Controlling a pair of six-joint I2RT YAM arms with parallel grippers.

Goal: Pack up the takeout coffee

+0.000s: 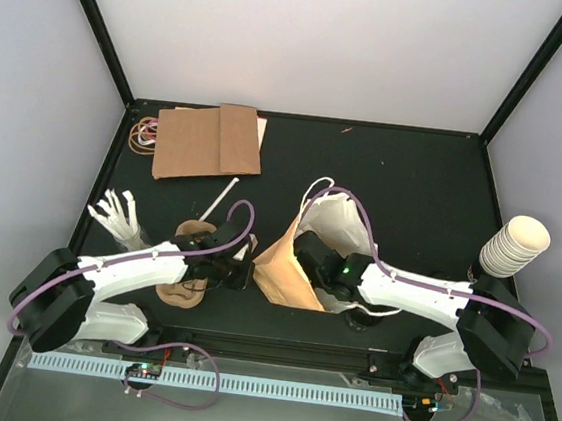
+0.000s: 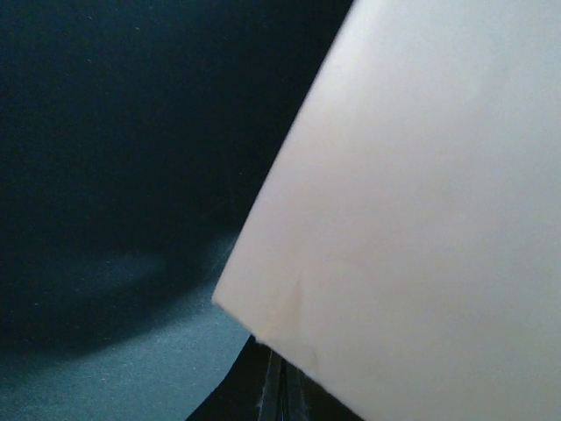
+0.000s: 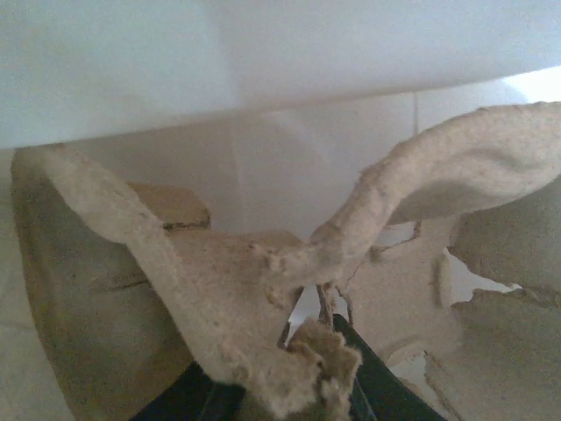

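The paper bag [image 1: 290,272] lies on its side mid-table, tan outside and white within. The right gripper [image 1: 309,250] reaches into its mouth and pinches a ragged edge of 1 moulded-pulp cup tray [image 3: 219,289]. The left gripper [image 1: 243,270] sits just left of the bag with its fingers pressed together. Whether paper is caught between them, I cannot tell.

I can't plainly pick out the takeout coffee cups. 1 dark round shape [image 1: 360,319] under the right arm, just on the near side of the bag, may be a lidded cup. The tray pockets in the wrist view look empty.

I'd expect such a cup to be light but sloshy, with a thin wall that gives and a lid that can pop. It wants holding round the body below the lid, kept upright. The pulp is soft and already torn.

Around the bag:
- 1 stack of cream cups [image 1: 515,245], far right
- 1 brown pulp piece [image 1: 187,261], left
- 1 white straw [image 1: 220,199]
- a bunch of white forks [image 1: 120,216], too tangled to count
- brown cardboard sheets [image 1: 208,143], beyond
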